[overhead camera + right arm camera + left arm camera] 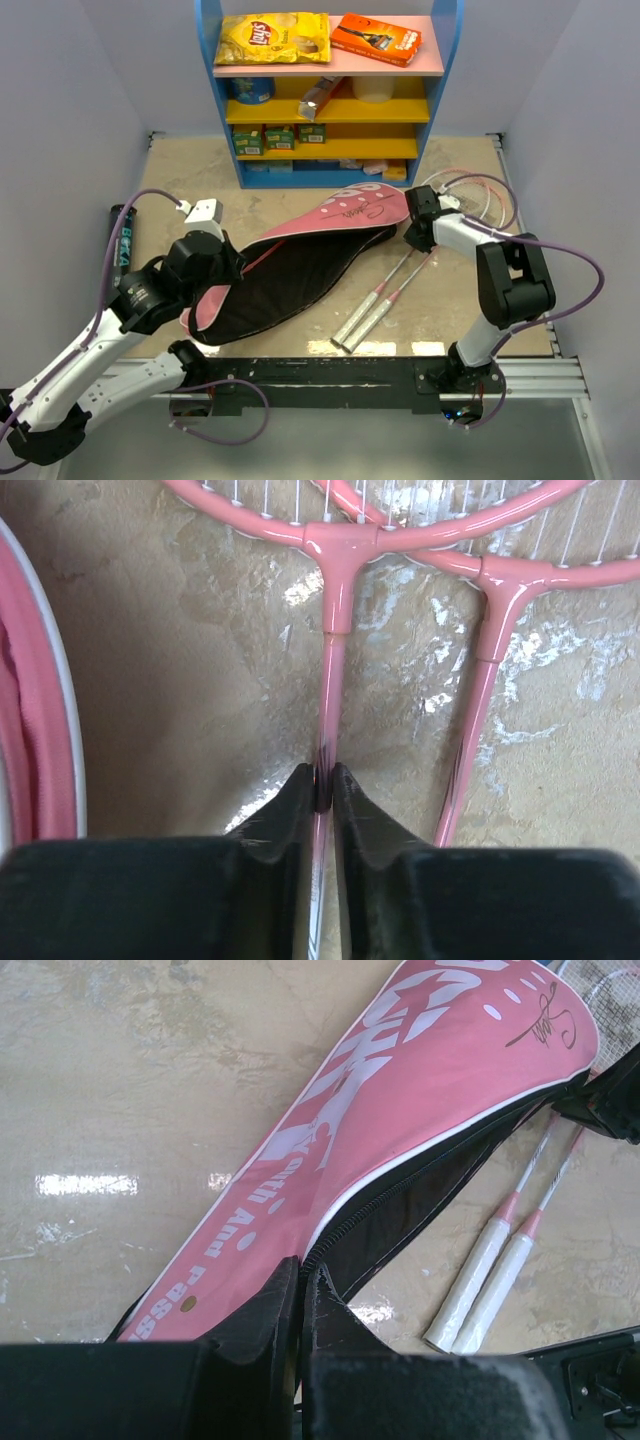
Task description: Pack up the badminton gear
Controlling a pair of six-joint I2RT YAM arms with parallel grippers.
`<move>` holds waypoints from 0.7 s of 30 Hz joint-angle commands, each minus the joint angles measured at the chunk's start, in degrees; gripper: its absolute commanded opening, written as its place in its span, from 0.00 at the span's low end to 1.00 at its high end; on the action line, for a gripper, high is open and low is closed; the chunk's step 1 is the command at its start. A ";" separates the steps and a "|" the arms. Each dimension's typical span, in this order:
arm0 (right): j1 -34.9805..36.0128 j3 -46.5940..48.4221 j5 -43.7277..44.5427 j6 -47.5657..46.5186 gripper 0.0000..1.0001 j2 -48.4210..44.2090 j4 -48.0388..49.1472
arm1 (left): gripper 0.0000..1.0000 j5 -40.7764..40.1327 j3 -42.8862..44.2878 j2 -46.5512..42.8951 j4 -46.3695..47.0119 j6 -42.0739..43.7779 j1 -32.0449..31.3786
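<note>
The pink bag [340,215] lettered in white lies open across the table, its black inside [290,285] showing; it also fills the left wrist view [400,1110]. My left gripper [215,275] is shut on the bag's zip edge [302,1265] near its narrow end. Two rackets [385,295] with white handles [490,1280] lie side by side right of the bag. My right gripper [415,225] is shut on the pink shaft of one racket [330,680] just below its head; the second racket's shaft [480,710] lies beside it. A black tube [117,245] lies at the far left. No shuttlecock shows.
A blue and yellow shelf unit [330,100] stands at the back, with a yellow crisp packet [272,38] and an orange box [375,37] on top. The table's near edge has a black rail [330,375].
</note>
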 commanded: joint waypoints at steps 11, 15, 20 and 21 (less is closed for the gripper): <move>-0.22 -0.45 5.37 -1.32 0.00 -10.70 -2.44 | 0.00 -2.31 -0.72 -2.66 2.98 -0.78 0.30; -0.31 0.79 7.83 -2.02 0.00 -18.26 -8.50 | 0.00 -2.84 -1.33 -2.84 3.76 -0.25 0.22; -0.31 2.54 8.19 -2.20 0.00 -26.27 -16.15 | 0.00 -1.52 -2.74 -2.75 6.31 -0.08 0.30; -0.13 2.55 7.66 -2.20 0.00 -29.16 -18.25 | 0.00 -1.43 -2.91 -2.84 6.75 0.01 0.30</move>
